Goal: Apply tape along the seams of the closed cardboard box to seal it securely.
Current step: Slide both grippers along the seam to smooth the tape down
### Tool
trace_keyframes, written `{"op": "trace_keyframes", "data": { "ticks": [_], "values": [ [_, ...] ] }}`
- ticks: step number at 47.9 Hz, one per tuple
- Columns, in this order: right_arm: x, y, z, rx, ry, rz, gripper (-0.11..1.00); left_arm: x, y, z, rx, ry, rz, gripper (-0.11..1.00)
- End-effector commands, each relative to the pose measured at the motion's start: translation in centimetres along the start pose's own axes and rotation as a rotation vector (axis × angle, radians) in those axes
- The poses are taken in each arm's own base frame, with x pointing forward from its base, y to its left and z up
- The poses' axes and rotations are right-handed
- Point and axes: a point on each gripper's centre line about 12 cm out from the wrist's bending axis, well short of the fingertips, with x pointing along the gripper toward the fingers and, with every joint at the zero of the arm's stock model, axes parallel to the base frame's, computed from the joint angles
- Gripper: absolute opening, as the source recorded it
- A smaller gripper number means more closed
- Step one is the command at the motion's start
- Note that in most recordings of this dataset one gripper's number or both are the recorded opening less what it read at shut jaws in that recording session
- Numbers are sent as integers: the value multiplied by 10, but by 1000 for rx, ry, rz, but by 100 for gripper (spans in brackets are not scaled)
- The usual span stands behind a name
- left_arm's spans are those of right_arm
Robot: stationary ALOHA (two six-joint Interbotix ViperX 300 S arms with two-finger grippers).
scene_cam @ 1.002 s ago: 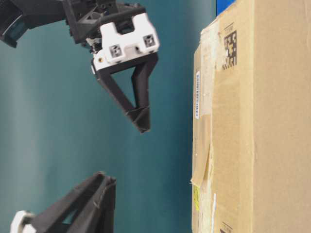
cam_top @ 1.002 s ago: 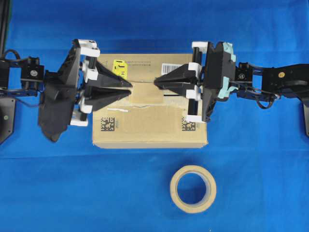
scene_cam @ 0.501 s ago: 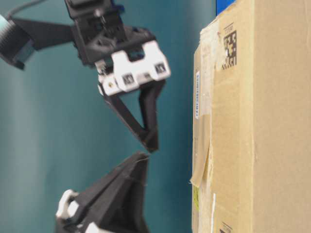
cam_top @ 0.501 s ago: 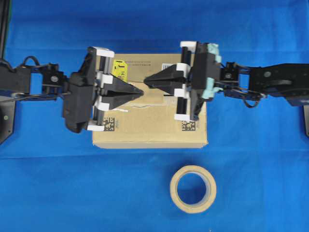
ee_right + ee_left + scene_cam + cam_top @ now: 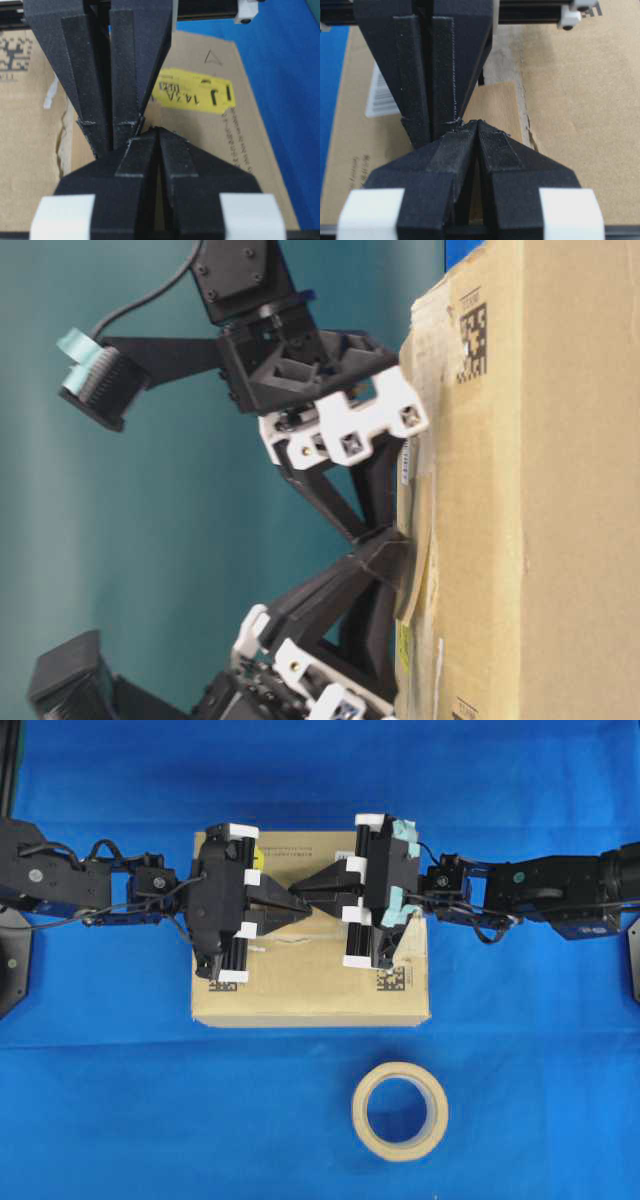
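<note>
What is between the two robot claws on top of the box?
Nothing: in the overhead view the left gripper and right gripper meet tip to tip above the cardboard box.

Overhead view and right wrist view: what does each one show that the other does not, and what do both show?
Only the overhead view shows the tape roll on the blue cloth and both arms reaching in from the sides. Only the right wrist view shows the printing on the yellow sticker and a torn flap edge up close. Both show the cardboard box, with the left pincer and right pincer shut, tip to tip above its top.
</note>
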Motion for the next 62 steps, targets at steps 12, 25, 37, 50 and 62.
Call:
{"op": "trace_keyframes", "data": {
  "ticks": [12, 25, 37, 50, 62],
  "values": [
    [0, 11, -8, 22, 38, 22, -1, -5, 3, -21, -114, 47, 11, 0],
    [-13, 12, -22, 28, 109, 28, -1, -17, 0, -55, -197, 126, 19, 0],
    [-28, 11, -27, 52, 125, 22, -1, -29, -1, -66, -219, 148, 22, 0],
    [-38, 12, -1, 35, 47, 30, -1, -31, 1, -40, -199, 68, 20, 0],
    [-43, 13, 37, -6, -53, 39, -1, -38, -3, 22, -74, -106, -3, 0]
  ]
}}
